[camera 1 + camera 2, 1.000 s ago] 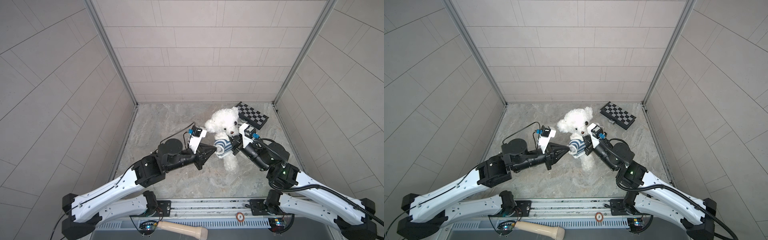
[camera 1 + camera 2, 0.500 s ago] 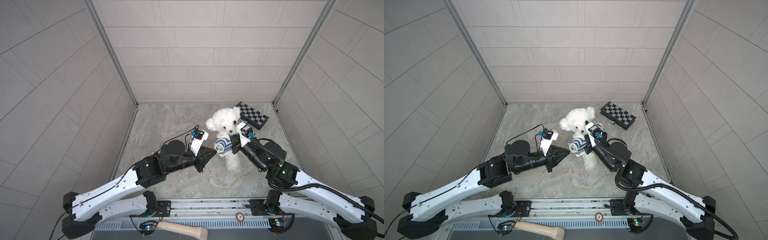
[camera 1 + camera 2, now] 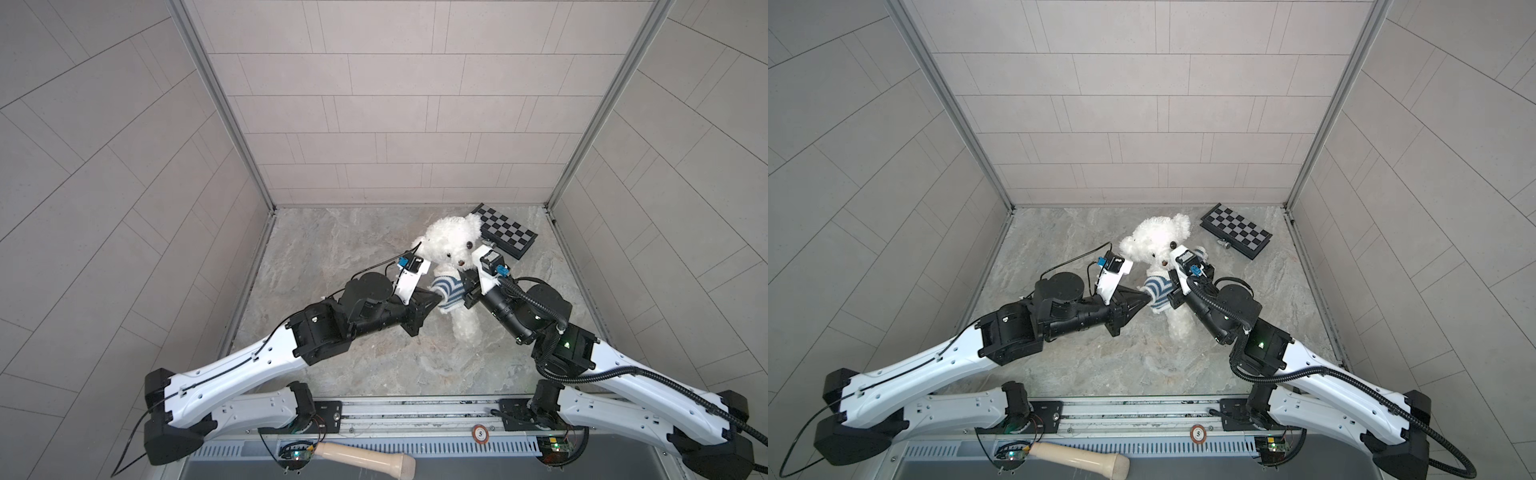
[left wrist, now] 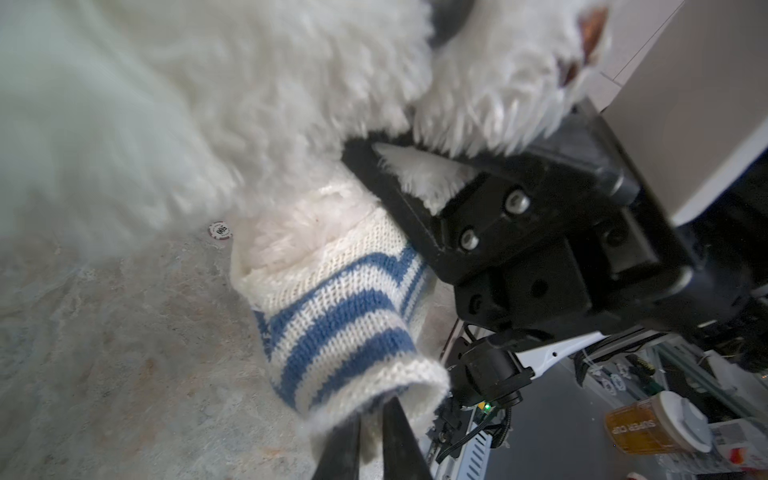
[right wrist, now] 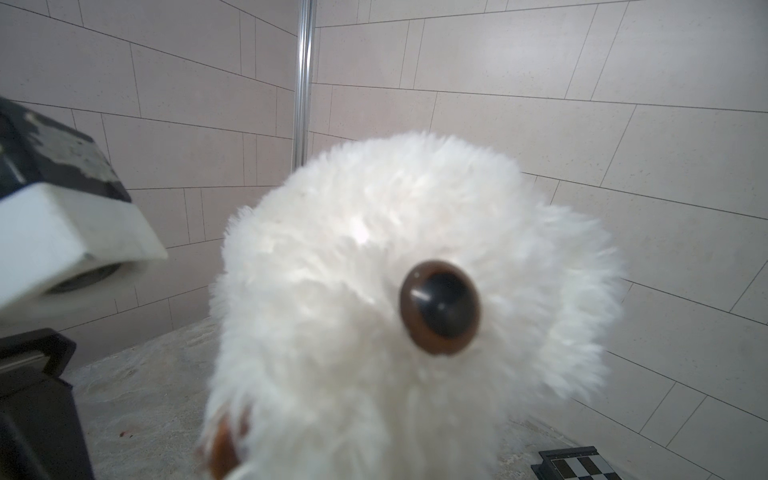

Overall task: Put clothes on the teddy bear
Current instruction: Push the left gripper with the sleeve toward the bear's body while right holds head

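– While the teddy bear (image 3: 451, 245) stands upright on the marbled table (image 3: 353, 249), what lies around the chessboard (image 3: 505, 230)?

– The bear itself is just beside the board's left end, one ear close to its corner. A small metal piece (image 3: 1225, 245) sits just beside the board's near edge. A wooden handle (image 3: 361, 455) lies well apart from the board, past the arms' base rail. A poker chip (image 4: 219, 230) shows flat on the table in the left wrist view; where it lies from the board cannot be told.

– What blocks the sight?

– The bear's head fills the right wrist view, with only a corner of the board showing past it.

– And the striped shirt (image 3: 446, 291)?

– It wraps the bear's torso, farther from the board than the head. Fur fills its wide opening. One sleeve juts sideways, away from the board.

– The grippers?

– The left gripper (image 4: 370, 415) has its fingers nearly together, and their tips reach into the open sleeve cuff. The right gripper (image 3: 466, 286), between shirt and board, is closed on a tuft of the bear's fur at the shirt's edge.
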Robot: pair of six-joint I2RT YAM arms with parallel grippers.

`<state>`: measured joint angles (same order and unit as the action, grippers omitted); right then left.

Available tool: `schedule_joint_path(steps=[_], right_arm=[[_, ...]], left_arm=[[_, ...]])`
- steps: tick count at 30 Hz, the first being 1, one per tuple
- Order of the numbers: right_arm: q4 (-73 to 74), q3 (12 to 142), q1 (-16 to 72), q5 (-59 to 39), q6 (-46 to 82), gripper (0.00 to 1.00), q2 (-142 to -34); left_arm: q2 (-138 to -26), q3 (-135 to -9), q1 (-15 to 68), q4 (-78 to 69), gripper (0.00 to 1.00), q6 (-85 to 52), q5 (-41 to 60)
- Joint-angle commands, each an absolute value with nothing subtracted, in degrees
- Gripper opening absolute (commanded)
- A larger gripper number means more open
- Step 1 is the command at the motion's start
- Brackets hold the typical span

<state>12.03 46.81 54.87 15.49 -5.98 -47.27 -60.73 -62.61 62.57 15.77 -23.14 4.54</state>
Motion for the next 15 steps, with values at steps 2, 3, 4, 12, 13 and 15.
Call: schedule_joint_path(steps=[2,3,4,12,13,15], right_arm=[[13.63,48.52,55.35,15.91,-6.85,0.00,-46.76],[13.79,48.49,55.37,15.91,-6.86,0.00,-46.67],[13.80,48.38,55.42,15.83,-6.90,0.00,-46.56],[14.23,48.13,55.37,15.56,-5.76,0.00,-46.31],[14.43,47.94,55.37,15.52,-5.40,0.00,-46.24],[14.85,47.73,55.37,15.34,-4.72,0.00,-46.07]], left_arm=[[-62.54,-65.38,62.85,16.88,0.20,-22.84,0.38],[-62.81,-65.39,62.90,16.88,0.22,-22.90,-0.43],[-63.16,-65.52,62.84,16.87,0.23,-22.88,-1.05],[-66.29,-66.45,62.87,14.92,0.38,-22.50,-4.00],[-66.51,-66.36,62.85,14.29,0.38,-22.50,-4.17],[-66.83,-66.16,62.84,13.16,0.39,-22.12,-4.88]])
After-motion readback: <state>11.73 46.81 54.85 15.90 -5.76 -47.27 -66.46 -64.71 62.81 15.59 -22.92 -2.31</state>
